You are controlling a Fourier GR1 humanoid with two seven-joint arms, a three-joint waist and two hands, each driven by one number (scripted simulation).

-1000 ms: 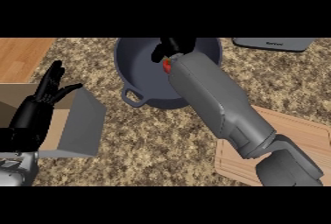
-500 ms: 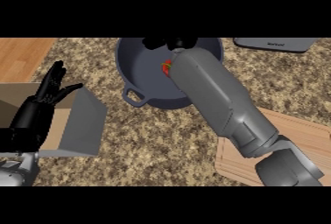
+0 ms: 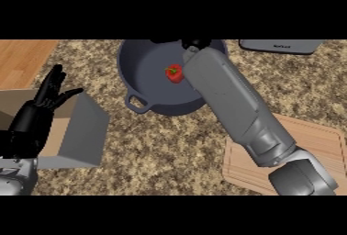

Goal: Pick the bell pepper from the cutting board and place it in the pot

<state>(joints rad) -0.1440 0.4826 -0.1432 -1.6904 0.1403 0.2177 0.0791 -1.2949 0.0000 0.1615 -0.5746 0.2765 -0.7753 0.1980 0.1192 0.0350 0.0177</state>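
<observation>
Head view: the right hand is seen only as a small black part at the far rim of the pot, past the end of the grey forearm by which the rest of it is hidden; whether it is wide or closed cannot be told. The bell pepper, red with a green stem, is found inside the pot on its floor, just below and to the left of that hand, apart from it and close beside the forearm. The cutting board is laid on the worktop much nearer the robot than that hand, by the elbow. The left hand is held open and upright at the left edge, over a box, with the pot well to its right
</observation>
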